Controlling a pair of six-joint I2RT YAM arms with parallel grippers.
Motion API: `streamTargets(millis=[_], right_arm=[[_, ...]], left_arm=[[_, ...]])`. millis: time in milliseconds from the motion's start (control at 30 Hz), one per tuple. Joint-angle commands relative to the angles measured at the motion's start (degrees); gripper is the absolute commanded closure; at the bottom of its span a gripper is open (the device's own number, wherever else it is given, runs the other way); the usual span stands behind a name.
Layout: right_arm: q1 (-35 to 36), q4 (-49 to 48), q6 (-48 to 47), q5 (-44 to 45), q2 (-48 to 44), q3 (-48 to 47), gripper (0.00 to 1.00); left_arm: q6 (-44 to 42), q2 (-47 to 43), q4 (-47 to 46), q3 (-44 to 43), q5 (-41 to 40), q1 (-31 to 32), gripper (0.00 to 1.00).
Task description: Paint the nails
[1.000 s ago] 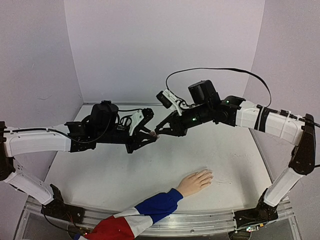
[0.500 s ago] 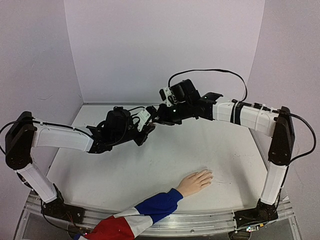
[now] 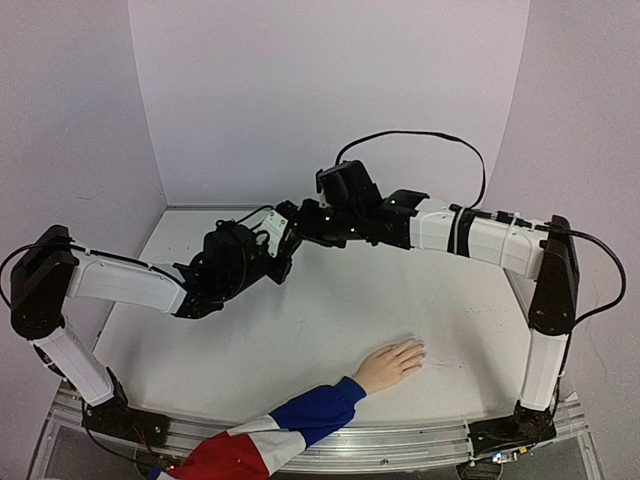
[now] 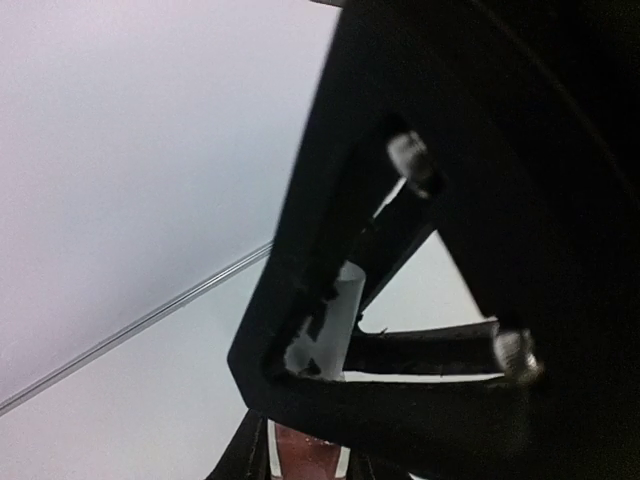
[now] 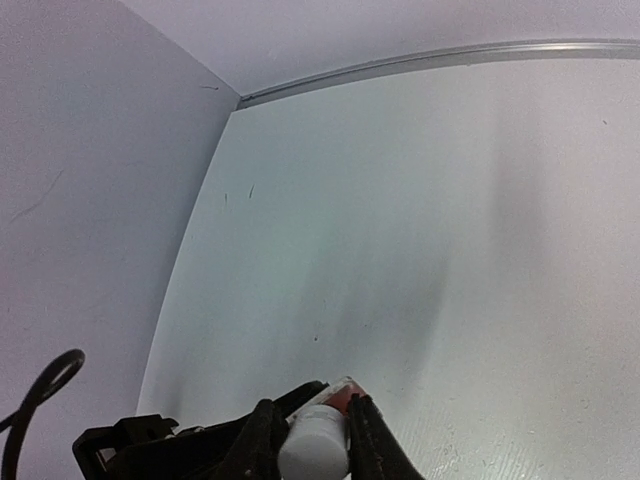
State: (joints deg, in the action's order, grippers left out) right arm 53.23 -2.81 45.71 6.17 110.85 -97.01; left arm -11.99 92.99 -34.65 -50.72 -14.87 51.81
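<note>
Seen from above, both arms are reaching over the middle of the table (image 3: 450, 300). The left gripper (image 3: 284, 240) and right gripper (image 3: 293, 218) are meeting tip to tip toward the back. The pale hand (image 3: 390, 367) is lying flat near the front edge, its blue, white and red sleeve (image 3: 300, 418) running off to the front left. The nails (image 3: 421, 350) (too tiny to make out singly) are pointing right, well apart from both grippers.

In the left wrist view, the right gripper's black body is blocking most of the picture. At the bottom edge the left fingers are pinching a reddish bottle (image 4: 305, 458).

In the right wrist view, the right fingers (image 5: 368, 450) are pressing both sides of the bottle's white cap (image 5: 314, 447), clamped on it.
</note>
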Motion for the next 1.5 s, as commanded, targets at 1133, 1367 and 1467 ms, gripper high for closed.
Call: streamTargets(millis=[1133,1367,1467], right_arm=[[-8.9,-9.2,-36.1,-52.5,-24.4,19.2,0.3],[-8.9,-13.5,-34.6,-61.3,-21.5,17.9,0.42],[-8.8,-14.7,-33.8,-62.5,-20.6,17.5,0.46]], left_arm=[[27.6,-20.4,21.8,-3.5,64.6,-7.3,1.0],[27.9,-19.9,21.8,-4.6,67.4,-7.3,1.0],[28.0,-19.4,21.8,-4.8,68.0,-7.4,1.0]])
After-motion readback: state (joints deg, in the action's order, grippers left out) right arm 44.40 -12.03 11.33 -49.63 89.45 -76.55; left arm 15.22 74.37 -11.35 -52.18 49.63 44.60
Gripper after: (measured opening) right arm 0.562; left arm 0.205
